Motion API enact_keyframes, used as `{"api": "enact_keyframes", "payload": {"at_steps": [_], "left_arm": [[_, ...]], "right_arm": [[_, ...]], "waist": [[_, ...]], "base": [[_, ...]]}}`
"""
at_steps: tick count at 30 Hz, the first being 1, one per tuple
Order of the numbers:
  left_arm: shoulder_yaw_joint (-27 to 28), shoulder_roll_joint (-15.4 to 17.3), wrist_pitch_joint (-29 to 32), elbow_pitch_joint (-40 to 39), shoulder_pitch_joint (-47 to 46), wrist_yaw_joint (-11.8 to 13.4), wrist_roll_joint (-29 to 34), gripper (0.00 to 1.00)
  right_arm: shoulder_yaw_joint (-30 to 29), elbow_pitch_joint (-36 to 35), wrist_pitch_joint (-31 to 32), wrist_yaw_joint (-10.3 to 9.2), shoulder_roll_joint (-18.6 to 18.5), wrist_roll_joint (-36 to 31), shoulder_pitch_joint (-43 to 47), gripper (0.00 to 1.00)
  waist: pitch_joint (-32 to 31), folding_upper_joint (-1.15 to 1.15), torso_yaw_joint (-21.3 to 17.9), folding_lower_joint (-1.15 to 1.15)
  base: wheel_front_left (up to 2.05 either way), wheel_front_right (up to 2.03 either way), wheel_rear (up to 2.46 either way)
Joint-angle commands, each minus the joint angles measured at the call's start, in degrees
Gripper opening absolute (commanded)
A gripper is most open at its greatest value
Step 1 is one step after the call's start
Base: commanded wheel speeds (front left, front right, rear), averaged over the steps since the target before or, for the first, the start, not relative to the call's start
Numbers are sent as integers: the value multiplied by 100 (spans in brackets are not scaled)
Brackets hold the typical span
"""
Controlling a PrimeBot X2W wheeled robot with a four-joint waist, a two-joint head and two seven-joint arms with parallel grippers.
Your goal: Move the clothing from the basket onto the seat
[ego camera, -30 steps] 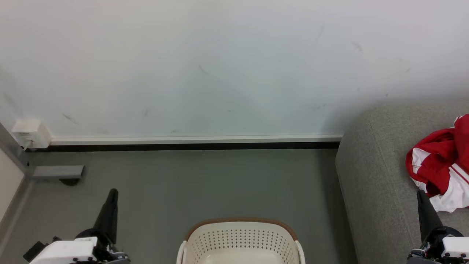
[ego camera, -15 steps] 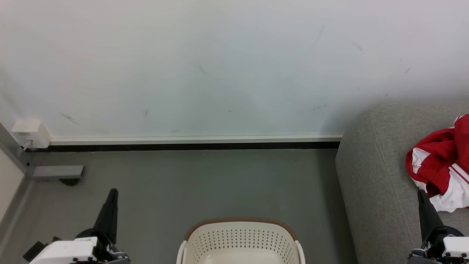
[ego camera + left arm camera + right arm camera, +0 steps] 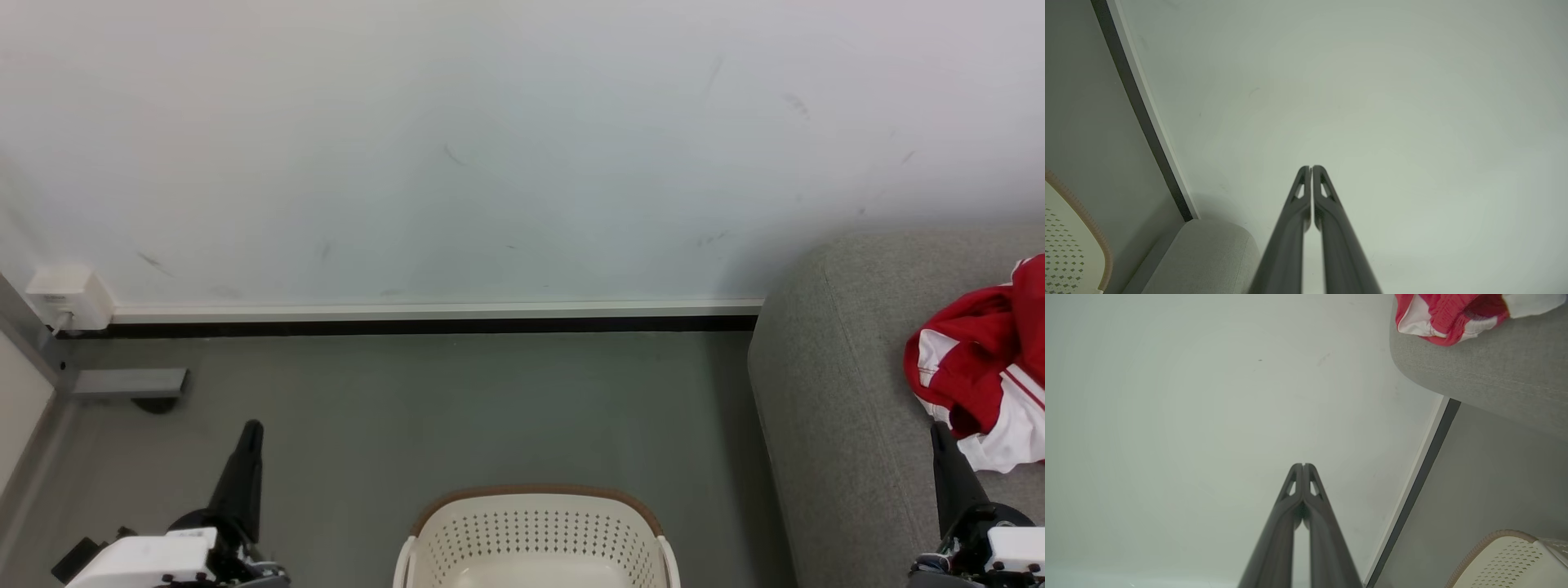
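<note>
On the grey sofa [image 3: 841, 392], the red clothing [image 3: 976, 359] lies unmoved; left gripper [image 3: 1311, 168] and right gripper [image 3: 1303, 465] stay clenched, empty; laundry basket [image 3: 535, 531] looks bare, so task likely done.

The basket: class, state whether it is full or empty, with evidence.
Empty, as far as visible: the basket shows a bare inside in the head view, its near part cut off. The clothing lies on the seat.

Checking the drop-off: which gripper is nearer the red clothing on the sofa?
Right. In the head view the right gripper, shut, points up just under the clothing on the seat. The left gripper, also shut, is across the floor, beyond the basket.
</note>
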Motion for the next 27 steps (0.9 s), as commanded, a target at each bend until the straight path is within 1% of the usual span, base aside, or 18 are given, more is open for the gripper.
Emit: {"api": "enact_keyframes", "payload": {"at_steps": [1,27], "left_arm": [[14,12,16,-14,-34,19,-78,0],[13,12,15,-15,-33,20,-79,0]], "right_arm": [[11,-21,-6,-12,-65,16,-4,0],[204,-62,-170,-12,-211,197,3,0]], "waist": [[0,0,0,0],[1,0,0,0]], "base": [[0,0,0],[0,0,0]]}}
